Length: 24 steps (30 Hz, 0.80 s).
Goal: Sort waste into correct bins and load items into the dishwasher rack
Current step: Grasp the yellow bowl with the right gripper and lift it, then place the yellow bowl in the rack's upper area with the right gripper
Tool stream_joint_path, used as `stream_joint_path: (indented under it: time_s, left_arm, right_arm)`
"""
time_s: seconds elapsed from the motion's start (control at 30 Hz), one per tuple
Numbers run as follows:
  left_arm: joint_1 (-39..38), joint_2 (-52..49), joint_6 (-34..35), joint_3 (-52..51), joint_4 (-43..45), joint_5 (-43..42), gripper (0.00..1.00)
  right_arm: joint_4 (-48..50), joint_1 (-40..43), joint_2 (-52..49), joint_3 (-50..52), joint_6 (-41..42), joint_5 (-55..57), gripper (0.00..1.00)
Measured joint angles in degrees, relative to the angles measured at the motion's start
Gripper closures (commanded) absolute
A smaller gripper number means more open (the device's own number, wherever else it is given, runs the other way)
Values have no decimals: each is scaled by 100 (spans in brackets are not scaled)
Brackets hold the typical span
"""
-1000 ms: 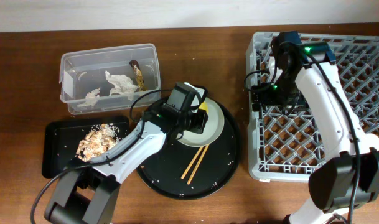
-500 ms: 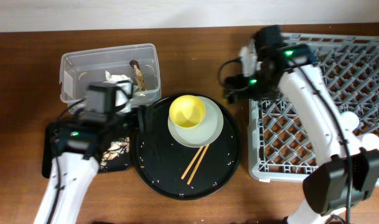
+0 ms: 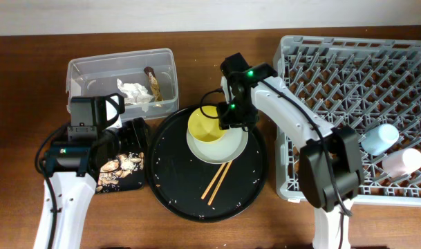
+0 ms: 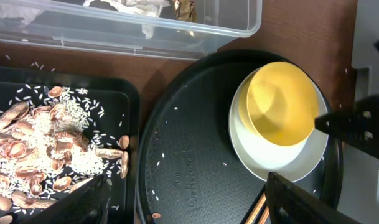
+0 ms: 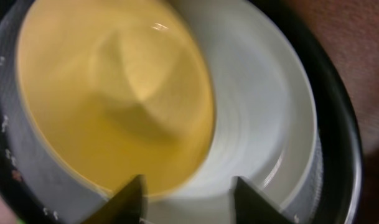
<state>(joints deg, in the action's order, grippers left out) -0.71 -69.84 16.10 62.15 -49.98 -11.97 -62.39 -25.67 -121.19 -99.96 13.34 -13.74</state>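
Note:
The small yellow bowl (image 3: 207, 124) sits on the pale plate (image 3: 231, 147) inside the round black tray (image 3: 175, 187), with the chopsticks (image 3: 216, 180) lying beside the plate. My right gripper (image 3: 229, 119) hovers low at the bowl's right rim. Its jaws are apart, and the bowl (image 5: 114, 93) and the plate (image 5: 264, 112) fill its wrist view. My left gripper (image 4: 189, 205) stands open and empty between the food scraps (image 4: 40, 149) and the round tray. The rack (image 3: 334, 76) holds a light-blue cup (image 3: 379, 137) and a pink cup (image 3: 402, 162).
The clear tub (image 3: 86, 69) at the back left holds crumpled tissues (image 3: 134, 92) and a wrapper stick (image 3: 153, 83). The shallow black tray (image 3: 137, 128) carries food scraps (image 3: 117, 169) and rice. Loose rice grains dot the round tray (image 4: 189, 155).
My left arm drew back from the bowl to the left and its jaws opened. My right arm swung from the rack over to the bowl and its jaws narrowed.

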Motion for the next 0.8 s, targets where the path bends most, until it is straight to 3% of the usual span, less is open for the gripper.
stream_joint_path:
  time_s: [0.17,0.37,0.63,0.8]
  left_arm:
    - [0,0,0,0,2,0,21]
    - [0,0,0,0,2,0,22]
    - [0,0,0,0,0,0,22]
    - [0,0,0,0,2,-2,22]
  right_arm:
    - [212,0,-212,0,50,37,71]
    - [251,0,-306,0,90,35,96]
    - [168,44,-361,-2,122,7,96]
    - [-140,691,304,-155,74,494,96]
